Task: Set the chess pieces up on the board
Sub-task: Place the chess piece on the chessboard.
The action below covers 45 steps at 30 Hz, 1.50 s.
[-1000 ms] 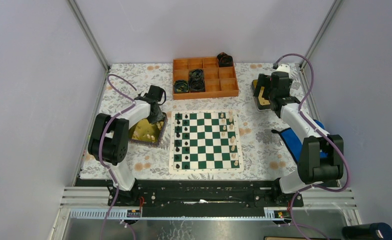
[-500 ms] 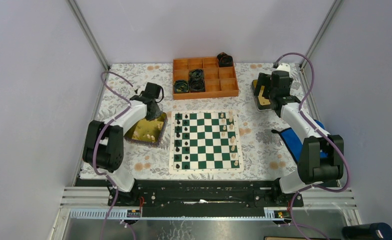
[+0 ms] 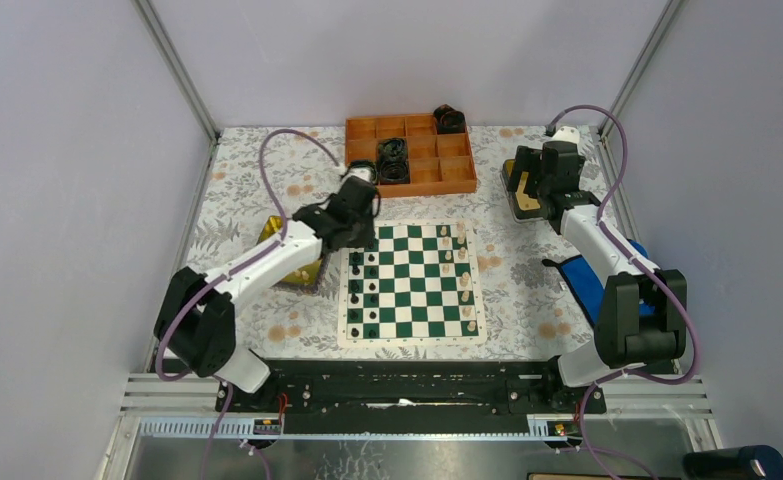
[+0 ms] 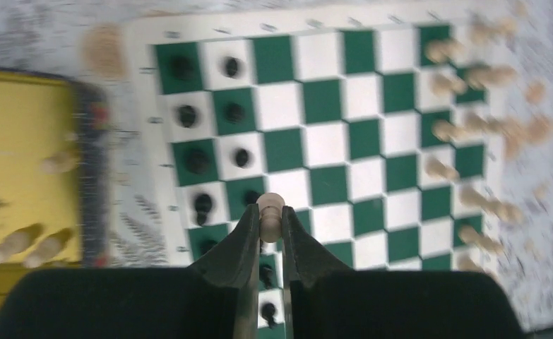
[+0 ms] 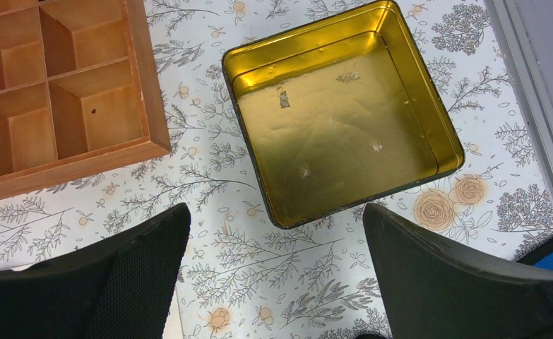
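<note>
The green and white board (image 3: 412,282) lies mid-table, black pieces (image 3: 369,285) in its two left columns, cream pieces (image 3: 464,280) along its right side. My left gripper (image 3: 359,218) is over the board's far left corner, shut on a cream-white chess piece (image 4: 270,215) held above the black pieces (image 4: 197,161). The board (image 4: 330,134) and its cream pieces (image 4: 464,127) show blurred below. My right gripper (image 5: 273,233) is open and empty, above the cloth beside an empty yellow-lined tin (image 5: 340,113).
A yellow-lined tin (image 3: 289,262) left of the board holds several cream pieces (image 4: 30,240). An orange compartment tray (image 3: 409,155) with black coiled rolls stands at the back. A blue object (image 3: 592,285) lies at the right. The other tin (image 3: 522,195) sits at the far right.
My left arm has swung right from the left tin to over the board's far left corner, carrying a cream piece. The right arm has not moved.
</note>
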Each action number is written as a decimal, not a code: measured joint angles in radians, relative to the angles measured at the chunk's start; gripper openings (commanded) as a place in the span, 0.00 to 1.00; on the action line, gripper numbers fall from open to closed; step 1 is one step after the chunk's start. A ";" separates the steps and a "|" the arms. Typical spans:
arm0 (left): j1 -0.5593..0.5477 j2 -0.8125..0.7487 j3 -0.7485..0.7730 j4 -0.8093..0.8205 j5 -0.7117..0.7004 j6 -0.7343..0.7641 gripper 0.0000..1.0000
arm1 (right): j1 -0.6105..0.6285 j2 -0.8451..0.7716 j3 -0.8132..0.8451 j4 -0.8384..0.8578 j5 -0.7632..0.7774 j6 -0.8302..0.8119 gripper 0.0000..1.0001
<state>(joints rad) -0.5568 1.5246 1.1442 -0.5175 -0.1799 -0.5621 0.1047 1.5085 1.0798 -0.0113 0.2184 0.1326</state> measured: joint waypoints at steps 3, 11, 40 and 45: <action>-0.118 0.001 0.020 0.010 0.015 0.034 0.00 | 0.000 0.000 0.000 -0.002 0.000 -0.002 1.00; -0.315 0.110 0.095 0.039 0.035 0.116 0.00 | 0.000 0.000 -0.001 -0.002 0.003 -0.002 1.00; -0.463 0.506 0.304 0.074 0.021 0.261 0.00 | -0.081 0.000 0.013 -0.055 0.050 0.063 1.00; -0.463 0.520 0.329 0.076 -0.006 0.262 0.00 | -0.082 0.000 0.013 -0.055 0.049 0.064 1.00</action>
<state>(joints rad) -1.0203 2.0449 1.4731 -0.4412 -0.1856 -0.2996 0.0231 1.5085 1.0931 -0.0662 0.2676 0.1963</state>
